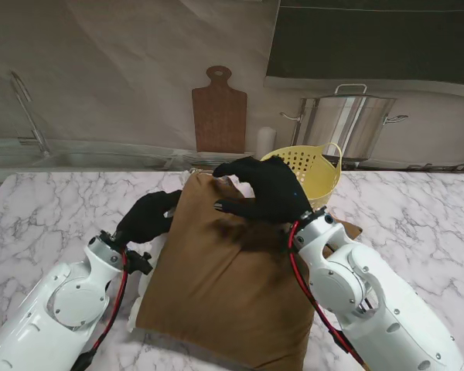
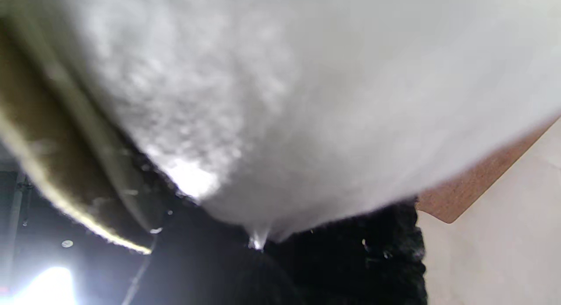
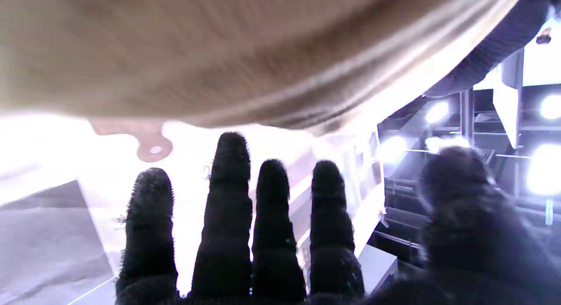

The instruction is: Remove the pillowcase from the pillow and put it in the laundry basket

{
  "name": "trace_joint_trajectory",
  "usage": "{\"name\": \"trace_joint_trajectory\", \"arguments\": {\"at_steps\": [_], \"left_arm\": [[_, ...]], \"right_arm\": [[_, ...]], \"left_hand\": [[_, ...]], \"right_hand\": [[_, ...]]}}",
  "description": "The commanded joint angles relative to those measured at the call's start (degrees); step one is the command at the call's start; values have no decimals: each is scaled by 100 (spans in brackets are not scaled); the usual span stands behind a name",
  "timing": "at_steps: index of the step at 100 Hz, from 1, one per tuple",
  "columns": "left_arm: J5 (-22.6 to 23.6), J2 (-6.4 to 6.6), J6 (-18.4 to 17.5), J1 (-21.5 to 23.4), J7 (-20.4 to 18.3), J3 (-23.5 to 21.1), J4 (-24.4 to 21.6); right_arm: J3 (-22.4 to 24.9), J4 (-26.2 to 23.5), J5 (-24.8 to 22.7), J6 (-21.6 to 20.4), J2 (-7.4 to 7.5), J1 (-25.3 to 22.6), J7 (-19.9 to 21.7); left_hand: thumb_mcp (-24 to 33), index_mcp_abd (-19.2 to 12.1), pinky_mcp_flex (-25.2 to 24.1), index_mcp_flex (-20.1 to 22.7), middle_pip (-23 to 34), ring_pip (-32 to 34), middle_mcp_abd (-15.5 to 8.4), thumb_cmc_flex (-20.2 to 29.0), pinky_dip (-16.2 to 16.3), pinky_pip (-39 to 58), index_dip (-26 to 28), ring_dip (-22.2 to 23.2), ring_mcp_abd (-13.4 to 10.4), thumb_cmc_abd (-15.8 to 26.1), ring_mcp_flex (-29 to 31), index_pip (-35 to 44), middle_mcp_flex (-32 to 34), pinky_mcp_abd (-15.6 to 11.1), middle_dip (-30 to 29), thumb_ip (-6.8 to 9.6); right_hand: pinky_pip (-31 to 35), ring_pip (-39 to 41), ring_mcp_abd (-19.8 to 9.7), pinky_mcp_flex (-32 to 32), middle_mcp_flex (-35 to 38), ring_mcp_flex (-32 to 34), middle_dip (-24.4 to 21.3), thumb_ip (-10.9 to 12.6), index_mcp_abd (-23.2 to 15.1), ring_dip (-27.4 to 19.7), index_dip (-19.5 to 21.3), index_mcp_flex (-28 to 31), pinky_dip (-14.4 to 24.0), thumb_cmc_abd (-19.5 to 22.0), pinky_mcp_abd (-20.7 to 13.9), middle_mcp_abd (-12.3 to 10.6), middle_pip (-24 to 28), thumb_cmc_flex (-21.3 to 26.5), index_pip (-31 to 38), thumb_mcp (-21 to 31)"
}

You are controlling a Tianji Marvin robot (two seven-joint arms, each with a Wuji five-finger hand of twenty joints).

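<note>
Marble desk (image 1: 54, 201) carries the brown pillowcase (image 1: 232, 286), still over the white pillow (image 2: 307, 99), under both hands. Right robot hand (image 1: 267, 189) lies on its far edge, fingers (image 3: 228, 200) spread, gripping nothing. Left robot hand (image 1: 147, 216) presses the left edge; grip unclear. Pulling now could drag everything, toppling the yellow laundry basket (image 1: 313, 170) just beyond.

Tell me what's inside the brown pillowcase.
The white pillow peeks out at the brown pillowcase's left edge beside the left hand. How far it reaches inside is covered.
</note>
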Motion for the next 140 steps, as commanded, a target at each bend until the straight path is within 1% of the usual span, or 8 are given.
{"name": "trace_joint_trajectory", "arguments": {"at_steps": [1, 14, 28, 61, 76, 96, 121, 140], "left_arm": [[23, -7, -70, 45, -18, 1, -72], [100, -18, -151, 94, 78, -60, -94], [192, -25, -206, 152, 162, -172, -115], [245, -30, -185, 200, 218, -327, -137], [250, -28, -289, 222, 206, -299, -208], [247, -1, -416, 229, 81, -246, -310], [243, 12, -531, 273, 27, -254, -333], [228, 16, -541, 273, -1, -252, -330]], "right_arm": [[-44, -8, -51, 2, -54, 131, 183], [-231, 218, -140, -14, -40, 307, 223], [-193, 270, -172, -54, -11, 277, 326], [425, -27, -695, -69, 84, -290, 404], [447, 22, -604, 112, 2, -352, -63], [303, -57, -472, 91, -22, -108, -10], [-107, -37, -178, 392, 3, 460, 671], [-344, 120, 250, 497, 3, 766, 1045]], "left_hand": [[334, -1073, -78, -32, 196, 109, -583, 679, 93, 673, 230, 118, -348, 274, 82, 469, 67, -362, 120, 200], [338, -1075, -88, -46, 197, 105, -577, 684, 101, 643, 227, 124, -349, 282, 76, 478, 57, -382, 125, 203], [340, -1073, -68, -59, 206, 114, -580, 690, 117, 616, 223, 135, -355, 280, 80, 487, 54, -390, 133, 207], [340, -1071, -64, -67, 209, 127, -569, 692, 164, 572, 220, 147, -359, 288, 59, 499, 37, -412, 135, 211], [342, -1103, -80, -90, 201, 109, -597, 694, 173, 543, 237, 138, -361, 310, 38, 508, 13, -423, 141, 211], [339, -1114, -100, -103, 200, 124, -601, 701, 192, 496, 253, 158, -174, 317, -44, 518, 3, -424, 157, 208], [332, -1132, -119, -103, 185, 117, -614, 705, 207, 450, 257, 142, -201, 329, -60, 521, -4, -410, 160, 202], [326, -1128, -122, -109, 180, 116, -604, 707, 225, 427, 257, 132, -206, 333, -55, 515, -7, -396, 169, 198]], "right_hand": [[2, 433, -213, 67, 645, 472, 361, 151, -262, 248, 236, 366, 42, -113, 118, -342, 481, 530, 286, -181], [130, 2009, -737, 457, 2611, 1931, 1620, -160, -797, 1137, -820, 925, -124, -1228, 218, -1005, 1597, 1585, 2548, 1195], [185, 2860, -683, 550, 2921, 2091, 2045, -381, -1357, 1491, -320, 1639, -144, -1546, 240, -679, 1970, 1452, 3116, 2673], [256, 3283, -578, 698, 2912, 2080, 2263, -371, -1336, 1560, 102, 1705, -73, -1527, 230, -428, 2119, 1493, 3176, 3026], [372, 2238, -423, 599, 2188, 1499, 1817, -374, -889, 1106, -723, 907, -15, -900, 30, -551, 1344, 657, 2516, 1703], [59, 645, -161, -176, -437, -375, 734, 79, 105, 450, -204, -995, 90, -93, -12, -78, 136, -767, -688, 546], [-334, 255, 12, -598, -1635, -993, 179, 81, -482, 188, -227, -1781, 126, 54, 172, 370, -162, -264, -1271, 142], [-669, -222, 204, -884, -2095, -1550, -324, 104, -1461, -166, 268, -149, 18, 524, 346, 541, -464, 1070, 80, -1213]]}}
